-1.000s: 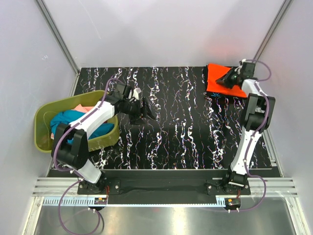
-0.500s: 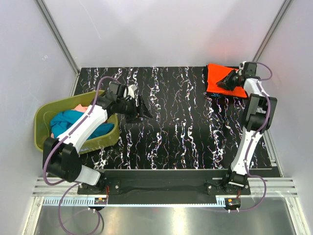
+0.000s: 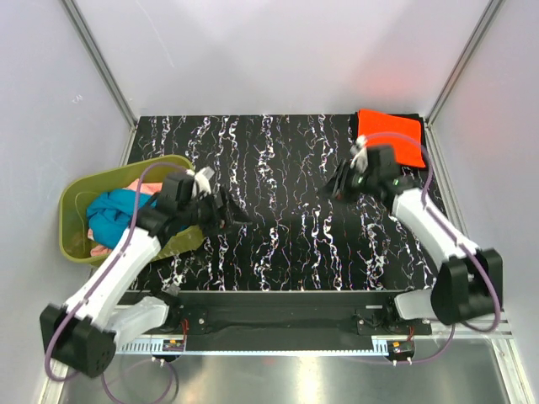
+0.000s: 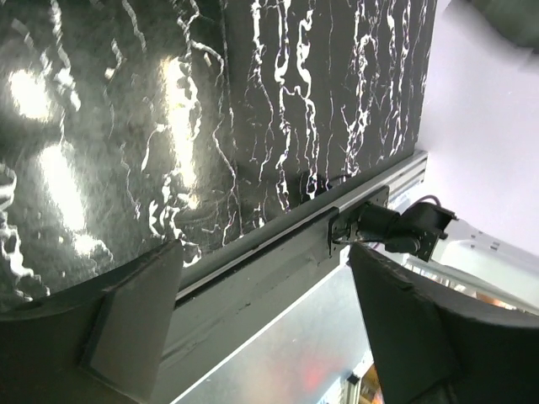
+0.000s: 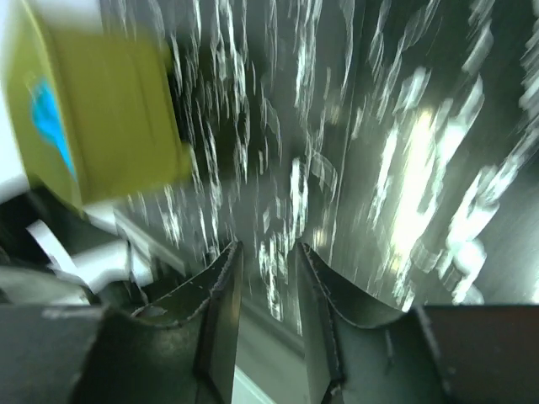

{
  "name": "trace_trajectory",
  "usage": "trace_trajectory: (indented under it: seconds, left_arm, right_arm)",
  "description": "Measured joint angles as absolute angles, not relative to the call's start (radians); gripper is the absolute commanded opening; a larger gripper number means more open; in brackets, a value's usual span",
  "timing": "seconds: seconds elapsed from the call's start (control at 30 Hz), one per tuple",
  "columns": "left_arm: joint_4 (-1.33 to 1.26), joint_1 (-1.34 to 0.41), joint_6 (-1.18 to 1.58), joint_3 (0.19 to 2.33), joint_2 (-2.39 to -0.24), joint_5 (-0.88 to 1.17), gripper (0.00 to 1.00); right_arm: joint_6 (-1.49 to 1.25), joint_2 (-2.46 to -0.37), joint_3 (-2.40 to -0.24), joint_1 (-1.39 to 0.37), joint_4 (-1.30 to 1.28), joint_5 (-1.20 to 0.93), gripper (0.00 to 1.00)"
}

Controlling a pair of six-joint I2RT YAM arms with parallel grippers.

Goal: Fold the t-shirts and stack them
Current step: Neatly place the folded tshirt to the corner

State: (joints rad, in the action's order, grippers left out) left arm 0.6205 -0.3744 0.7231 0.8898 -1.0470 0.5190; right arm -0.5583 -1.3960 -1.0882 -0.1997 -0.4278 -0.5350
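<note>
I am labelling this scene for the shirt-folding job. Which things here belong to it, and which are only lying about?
Belong to the job: orange t-shirt, folded, far right corner; teal t-shirt and pink t-shirt, in the olive-green basket.
Only lying about: olive-green basket; black marbled table.

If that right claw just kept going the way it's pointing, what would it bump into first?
Probably the black marbled tabletop: the right gripper tilts down toward it with nothing between. The olive-green basket sits off to the side, though blur makes depth uncertain.
</note>
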Motion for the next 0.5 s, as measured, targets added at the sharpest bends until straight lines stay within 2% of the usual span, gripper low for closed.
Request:
trace_trajectory:
  seconds: [0.1,0.23,0.27,0.3,0.33,0.5]
  left_arm:
    - [0.597,-0.375,0.762,0.784,-0.902,0.495,0.92]
    - [0.55,-0.375,0.816,0.623,-0.714,0.479,0.94]
    - [0.546,-0.375,0.823,0.584,-0.667,0.477,0.94]
    - [0.526,-0.377,0.834,0.552,-0.619,0.475,0.95]
    - [0.512,-0.38,0.841,0.518,-0.573,0.478,0.95]
    - [0.468,-0.381,0.886,0.366,-0.333,0.482,0.97]
  right_arm:
    - [-0.607,-1.279,-0.894,-0.303,-0.417,-0.507,0.42]
    - [-0.678,-1.112,-0.64,-0.311,-0.434,-0.434,0.55]
    - [-0.692,-1.062,-0.598,-0.311,-0.453,-0.419,0.73]
    - [-0.707,-1.009,-0.562,-0.31,-0.468,-0.403,0.84]
    - [-0.721,-0.956,-0.534,-0.31,-0.474,-0.392,0.99]
    - [-0.793,-0.715,-0.441,-0.31,-0.477,-0.338,1.0]
